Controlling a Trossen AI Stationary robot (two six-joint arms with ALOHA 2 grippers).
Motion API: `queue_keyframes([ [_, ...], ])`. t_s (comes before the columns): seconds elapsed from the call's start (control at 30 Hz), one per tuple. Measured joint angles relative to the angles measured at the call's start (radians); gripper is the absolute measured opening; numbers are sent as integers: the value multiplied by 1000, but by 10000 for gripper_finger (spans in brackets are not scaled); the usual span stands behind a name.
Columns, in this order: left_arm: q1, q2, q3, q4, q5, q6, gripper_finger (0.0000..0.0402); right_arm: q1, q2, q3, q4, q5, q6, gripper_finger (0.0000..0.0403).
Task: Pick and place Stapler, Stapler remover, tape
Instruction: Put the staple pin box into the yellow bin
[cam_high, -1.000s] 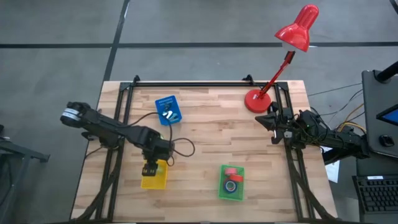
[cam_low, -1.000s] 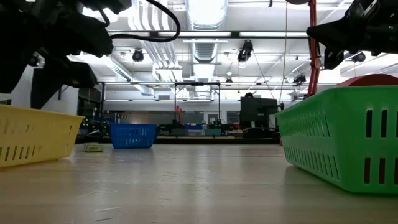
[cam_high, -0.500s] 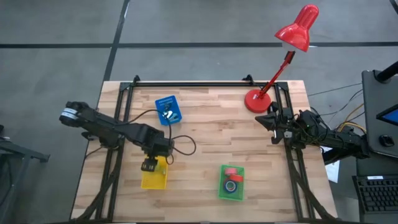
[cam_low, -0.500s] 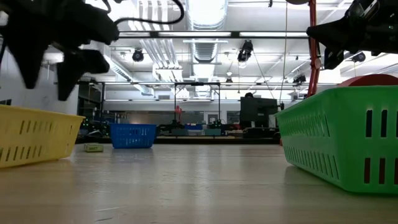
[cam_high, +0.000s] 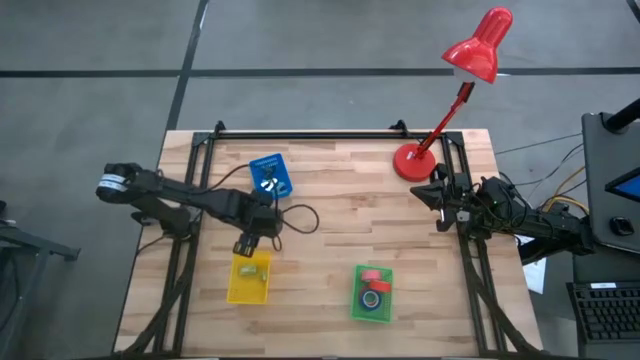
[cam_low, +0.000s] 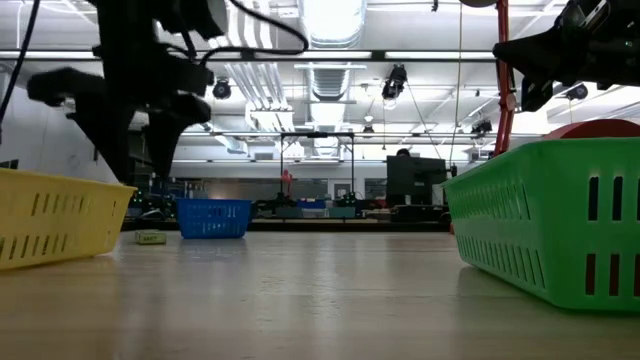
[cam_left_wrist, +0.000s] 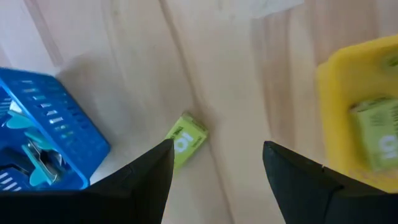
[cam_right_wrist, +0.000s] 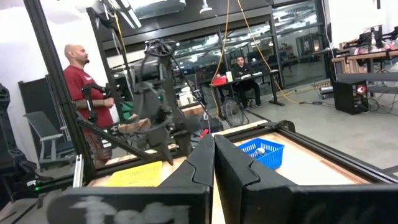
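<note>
My left gripper (cam_high: 245, 245) is open and empty, hovering over the far rim of the yellow tray (cam_high: 232, 290). A small yellow-green box (cam_left_wrist: 376, 134) lies in that tray. A second such box (cam_left_wrist: 185, 140) lies on the wood between the gripper's fingers and next to the blue tray (cam_high: 268, 178), which holds white and teal staple removers (cam_left_wrist: 34, 163). The green tray (cam_high: 372, 312) holds a red tape roll (cam_high: 371, 277) and a blue tape roll (cam_high: 372, 298). My right gripper (cam_high: 425, 192) waits shut at the table's right edge. No stapler shows.
A red desk lamp stands with its round base (cam_high: 411, 161) on the far right corner, its shade leaning out past the table. Black frame rails run along the table's left, right and far edges. Bare wood lies between the three trays. People show in the room beyond.
My left gripper has moved from above the middle of the yellow tray toward the table's far edge and the blue tray. The yellow-green box, covered by the gripper before, now shows lying in the yellow tray.
</note>
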Motion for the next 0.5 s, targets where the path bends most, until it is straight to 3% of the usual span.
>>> queue_keyframes([
  [0.5,51,16,-125,173,-2,139,248,0,0,0,0,0,0,9],
])
